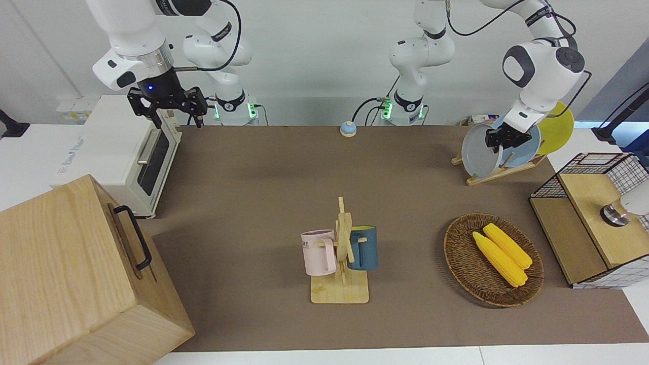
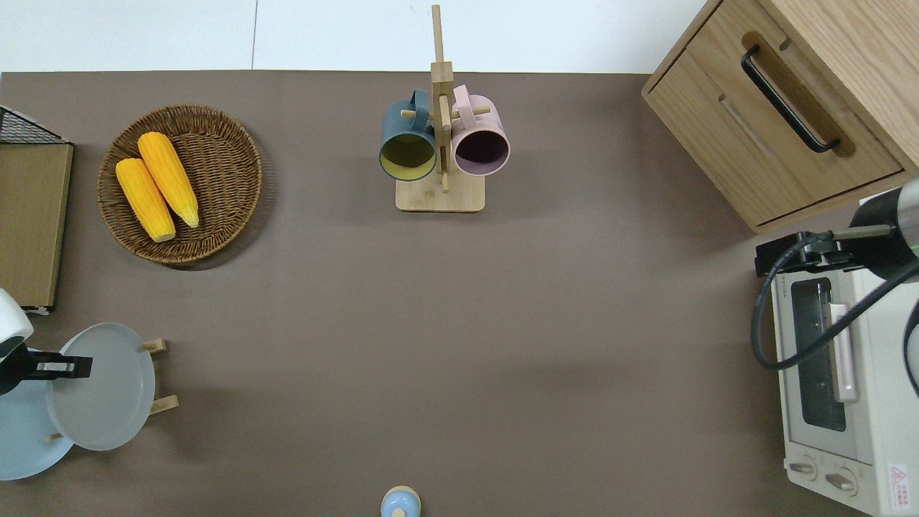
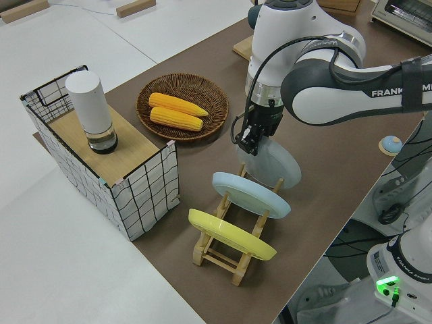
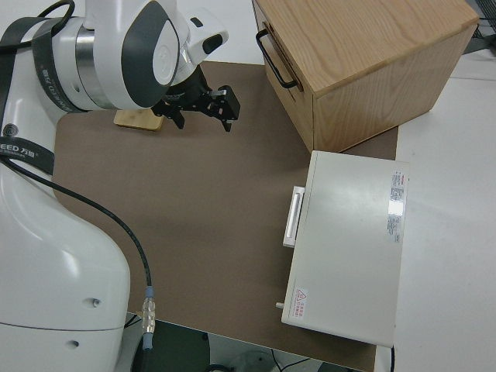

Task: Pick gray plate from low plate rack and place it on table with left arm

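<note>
Left gripper (image 2: pixel 61 368) down at the top rim of the gray plate (image 2: pixel 108 388), fingers (image 3: pixel 251 138) squeezed shut on that thin edge, as best seen from the left side view. Gray plate leaning in the rack (image 2: pixel 164 404) just under the fingers, bottom edge between the pegs. Blue plate (image 3: pixel 250 194) in the next slot, just beside the fingers; yellow plate (image 3: pixel 229 233) one slot past that.

Looks hard, stiff and smooth, so likely slippery, and likely to crack or chip if dropped. Not heavy, but wide, so apt to swing from a hold on one edge. Best held at the top rim, the only part sticking up free. Should come straight up out of the pegs, without a bump against the blue plate.

Table (image 2: pixel 459 301) flat, brown and bare for a long way out from the fingers toward the right arm's end. Plenty of room there to lay the plate down flat. Basket (image 2: pixel 230 208) with two corn cobs (image 2: pixel 158 183) near the fingers, mug stand (image 2: pixel 439 197) well apart from them.

Right gripper (image 1: pixel 167 104) parked, fingers apart, holding nothing.
</note>
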`<action>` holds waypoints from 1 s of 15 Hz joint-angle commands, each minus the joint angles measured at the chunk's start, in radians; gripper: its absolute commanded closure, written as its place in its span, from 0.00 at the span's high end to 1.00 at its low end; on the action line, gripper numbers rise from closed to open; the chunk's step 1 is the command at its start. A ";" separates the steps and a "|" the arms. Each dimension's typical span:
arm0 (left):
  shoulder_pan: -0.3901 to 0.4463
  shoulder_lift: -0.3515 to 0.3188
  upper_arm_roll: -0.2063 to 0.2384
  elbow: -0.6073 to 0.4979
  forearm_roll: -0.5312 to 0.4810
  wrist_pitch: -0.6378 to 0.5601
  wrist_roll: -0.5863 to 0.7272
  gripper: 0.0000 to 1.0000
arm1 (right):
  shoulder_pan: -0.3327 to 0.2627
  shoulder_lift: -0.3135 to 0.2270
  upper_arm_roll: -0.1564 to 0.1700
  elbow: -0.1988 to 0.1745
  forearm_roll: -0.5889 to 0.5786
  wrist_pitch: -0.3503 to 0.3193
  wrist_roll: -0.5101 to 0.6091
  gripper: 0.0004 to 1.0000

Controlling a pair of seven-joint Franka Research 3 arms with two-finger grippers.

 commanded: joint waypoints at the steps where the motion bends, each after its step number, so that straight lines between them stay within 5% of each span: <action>1: 0.000 -0.024 -0.006 0.055 0.020 -0.078 0.006 0.00 | 0.008 0.000 -0.006 0.006 0.003 -0.001 0.004 0.98; 10: -0.011 -0.046 -0.010 0.200 0.020 -0.277 -0.006 0.00 | 0.008 0.000 -0.006 0.006 0.003 -0.001 0.004 0.98; 15: -0.013 -0.063 -0.072 0.282 0.010 -0.438 -0.055 0.00 | 0.008 0.000 -0.006 0.006 0.003 -0.001 0.004 0.98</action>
